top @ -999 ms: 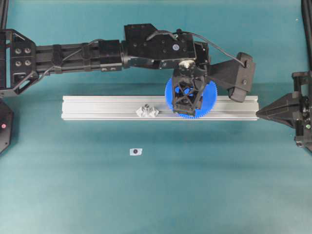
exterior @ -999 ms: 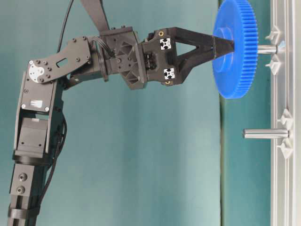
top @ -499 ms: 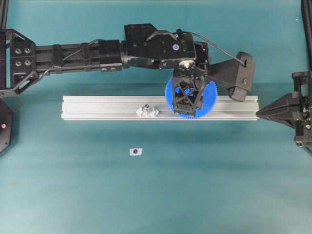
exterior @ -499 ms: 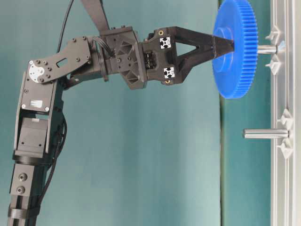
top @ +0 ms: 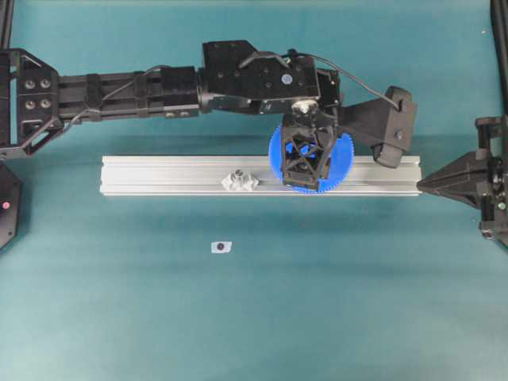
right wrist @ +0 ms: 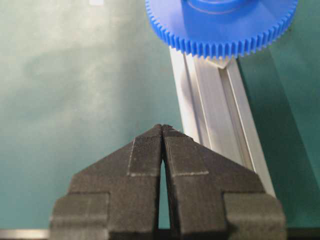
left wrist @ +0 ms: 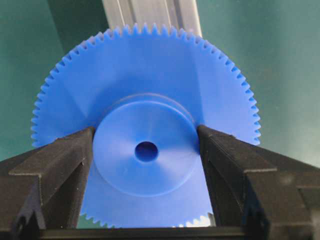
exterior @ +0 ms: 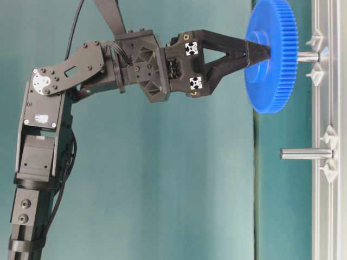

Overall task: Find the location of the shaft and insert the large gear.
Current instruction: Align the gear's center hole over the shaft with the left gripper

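Jaws of my left gripper (left wrist: 146,152) pinch the large gear (left wrist: 145,125) by its raised hub, leaving its centre hole clear for a pin. At upper right of the table-level view the gear sits on a short pin (exterior: 307,56); the taller shaft (exterior: 305,154) below stands bare. Right gripper (right wrist: 163,131) jaws are pressed together, idle.

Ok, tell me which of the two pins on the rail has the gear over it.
The shorter pin, under the large gear; the longer pin stands bare.

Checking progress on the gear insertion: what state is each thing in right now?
large gear: gripped by its hub, over a pin, above the rail.
left end effector: shut on the gear's hub.
right end effector: shut, empty, beside the rail's end.
shaft: upright on the rail, bare.
aluminium rail: flat on the table.
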### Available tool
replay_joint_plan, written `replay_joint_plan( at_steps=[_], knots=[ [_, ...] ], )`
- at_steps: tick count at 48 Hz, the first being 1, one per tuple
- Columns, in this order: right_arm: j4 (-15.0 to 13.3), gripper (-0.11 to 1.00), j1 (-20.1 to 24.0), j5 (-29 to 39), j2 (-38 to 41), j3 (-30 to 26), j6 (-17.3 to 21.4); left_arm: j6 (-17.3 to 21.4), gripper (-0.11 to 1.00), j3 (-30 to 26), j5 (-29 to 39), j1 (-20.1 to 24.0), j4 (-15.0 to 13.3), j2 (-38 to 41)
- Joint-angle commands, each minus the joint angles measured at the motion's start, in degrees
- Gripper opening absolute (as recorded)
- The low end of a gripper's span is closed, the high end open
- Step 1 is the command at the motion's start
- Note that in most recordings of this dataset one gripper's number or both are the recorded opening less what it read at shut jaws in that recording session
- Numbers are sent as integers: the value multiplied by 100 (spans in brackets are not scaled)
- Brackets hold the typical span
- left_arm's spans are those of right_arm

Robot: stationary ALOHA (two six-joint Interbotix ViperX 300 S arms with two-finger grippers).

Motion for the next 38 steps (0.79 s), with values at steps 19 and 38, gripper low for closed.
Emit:
replay_joint_plan(
  at_steps=[19, 38],
  knots=[
    [-9, 2, -18, -44, 18, -62, 62, 9, 84, -158, -35, -62, 26, -123],
    [-9, 2, -9, -18, -105, -53, 62, 0, 83, -325, 53, -132, 26, -167]
  ],
)
